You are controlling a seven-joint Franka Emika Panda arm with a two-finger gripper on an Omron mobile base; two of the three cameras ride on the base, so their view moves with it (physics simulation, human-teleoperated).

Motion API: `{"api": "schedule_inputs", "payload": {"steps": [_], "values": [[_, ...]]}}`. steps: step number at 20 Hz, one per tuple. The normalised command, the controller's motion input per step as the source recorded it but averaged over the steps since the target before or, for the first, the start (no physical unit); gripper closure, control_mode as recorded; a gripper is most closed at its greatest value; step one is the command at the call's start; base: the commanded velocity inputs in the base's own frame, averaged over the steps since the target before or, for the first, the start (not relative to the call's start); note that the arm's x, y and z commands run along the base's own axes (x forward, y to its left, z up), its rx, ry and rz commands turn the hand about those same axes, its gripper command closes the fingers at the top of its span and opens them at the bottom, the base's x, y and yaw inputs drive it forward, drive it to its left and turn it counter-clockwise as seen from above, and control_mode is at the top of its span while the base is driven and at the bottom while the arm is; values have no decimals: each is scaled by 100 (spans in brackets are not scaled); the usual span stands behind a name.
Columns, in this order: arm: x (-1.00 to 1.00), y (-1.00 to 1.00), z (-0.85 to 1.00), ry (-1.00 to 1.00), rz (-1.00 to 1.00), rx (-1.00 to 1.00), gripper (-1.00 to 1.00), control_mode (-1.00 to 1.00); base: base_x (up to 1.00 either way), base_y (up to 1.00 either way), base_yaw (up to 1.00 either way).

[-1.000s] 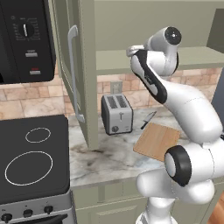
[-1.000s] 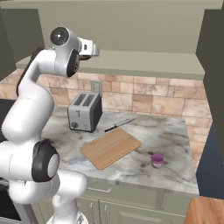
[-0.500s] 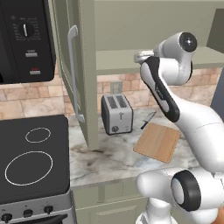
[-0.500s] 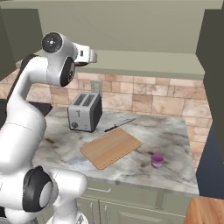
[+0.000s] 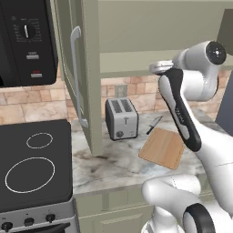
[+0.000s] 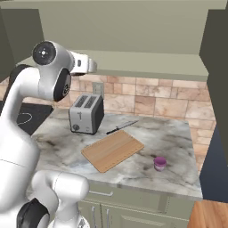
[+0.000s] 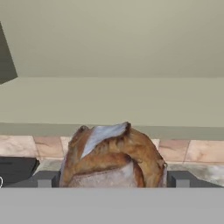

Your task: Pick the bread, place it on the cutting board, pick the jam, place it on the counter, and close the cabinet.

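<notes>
In the hand view the bread (image 7: 113, 155), a lumpy brown roll, fills the gap between my two dark fingertips (image 7: 44, 179), and my gripper (image 7: 112, 180) is shut on it. It hangs in front of the open cabinet's (image 5: 75, 68) lower shelf (image 7: 109, 100). From the base, my gripper (image 5: 157, 67) (image 6: 91, 65) is level with that shelf's front edge, above the toaster. The cutting board (image 5: 163, 148) (image 6: 113, 149) lies bare on the counter (image 6: 173, 133). The purple jam (image 6: 160, 163) stands on the counter, right of the board.
A silver toaster (image 5: 121, 118) (image 6: 86, 114) stands left of the board, with a black-handled knife (image 5: 154, 124) (image 6: 121, 127) behind the board. The open cabinet door juts out over the counter beside the black stove top (image 5: 32, 159) and microwave (image 5: 25, 41).
The hand has come down and out from the cabinet shelf with the bread in its fingers, and the upper arm has swung outward. Board, jam and toaster have not moved.
</notes>
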Motion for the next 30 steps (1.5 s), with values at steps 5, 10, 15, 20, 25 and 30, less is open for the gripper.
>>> {"api": "schedule_inputs", "payload": {"steps": [5, 10, 15, 20, 25, 30], "values": [[-64, -21, -1, 2, -3, 0, 100, -100, 0, 0, 0], [-63, -24, -4, 5, -4, 0, 100, -100, 0, 0, 0], [-62, -19, -4, 9, -3, 0, 100, -100, 0, 0, 0], [-40, -10, -5, 12, -6, 0, 100, -100, 0, 0, 0], [-22, -12, -11, 9, -6, 0, 100, -100, 0, 0, 0], [-15, -12, -14, 8, -3, 0, 100, -100, 0, 0, 0]]}}
